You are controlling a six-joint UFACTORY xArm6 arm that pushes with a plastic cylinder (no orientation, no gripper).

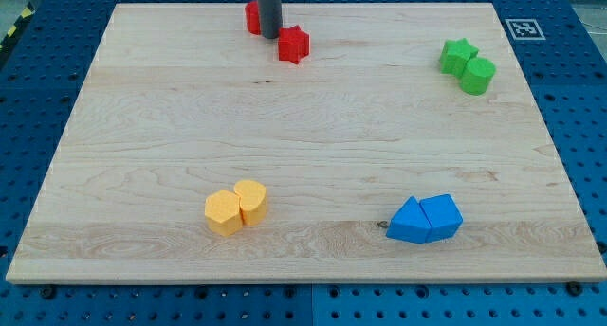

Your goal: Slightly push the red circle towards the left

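Near the wooden table's (142,127) top edge, my tip (270,36), a bare rod with no pincer to open or hold, stood touching the small red circle block's (252,18) right side, between it and the red star block (294,45), so I judged a short leftward nudge was due.

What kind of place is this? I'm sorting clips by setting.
Probably a robotics lab bench: a wooden board lies on a blue perforated table, with a printed marker tag at its corner and my tip between red blocks.

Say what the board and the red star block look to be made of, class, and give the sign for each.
The board: seemingly light wood with a smooth matt finish, since grain lines run across it. The red star block: probably painted wood or plastic; its even, opaque colour shows no grain, so the look leaves it open.
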